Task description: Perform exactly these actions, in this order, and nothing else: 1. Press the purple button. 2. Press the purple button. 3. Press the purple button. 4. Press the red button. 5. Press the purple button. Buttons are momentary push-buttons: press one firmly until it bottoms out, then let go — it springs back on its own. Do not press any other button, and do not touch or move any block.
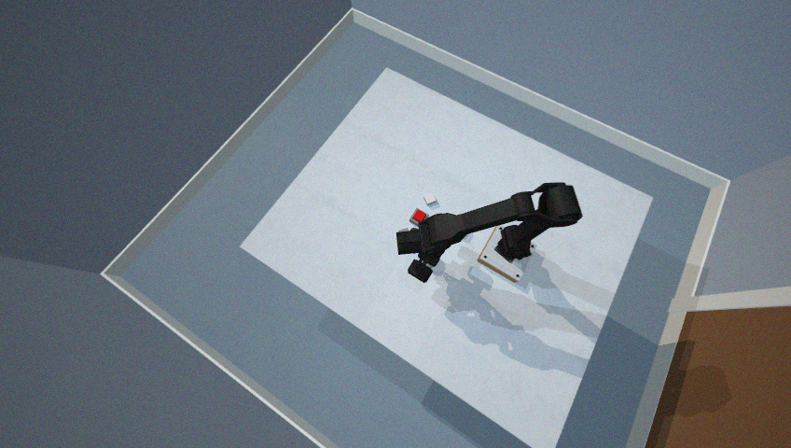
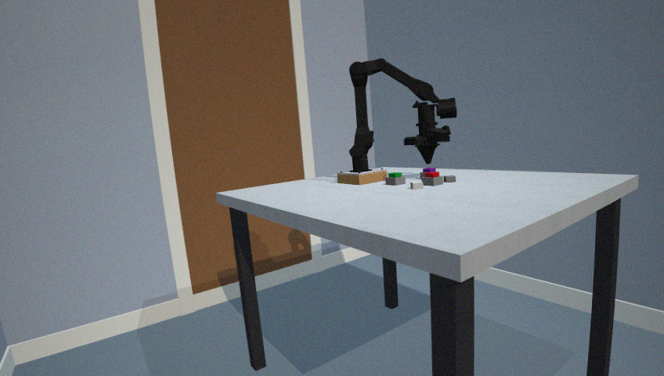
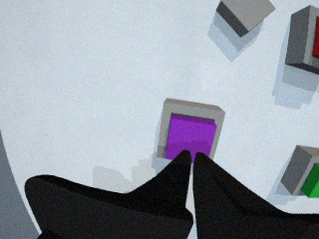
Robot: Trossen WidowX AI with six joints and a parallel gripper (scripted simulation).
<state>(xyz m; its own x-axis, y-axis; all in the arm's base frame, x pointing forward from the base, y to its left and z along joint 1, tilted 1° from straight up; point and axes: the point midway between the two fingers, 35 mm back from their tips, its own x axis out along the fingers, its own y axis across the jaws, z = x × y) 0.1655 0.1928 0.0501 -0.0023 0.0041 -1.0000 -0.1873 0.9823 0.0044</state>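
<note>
The purple button (image 2: 429, 170) (image 3: 191, 135) sits on a grey base on the white table (image 2: 466, 218). My gripper (image 2: 427, 160) (image 3: 193, 157) is shut and empty. It points straight down and hangs a short way above the purple button, clear of it. The red button (image 1: 419, 215) (image 2: 432, 175) (image 3: 317, 39) stands a little way from the purple one. In the top view the arm hides the purple button.
A green button (image 2: 395, 175) (image 3: 311, 182) stands near the arm's wooden base plate (image 1: 488, 260) (image 2: 361, 178). A grey block (image 2: 449, 178) (image 3: 246, 6) and a white block (image 1: 430, 198) (image 2: 416, 185) lie close to the buttons.
</note>
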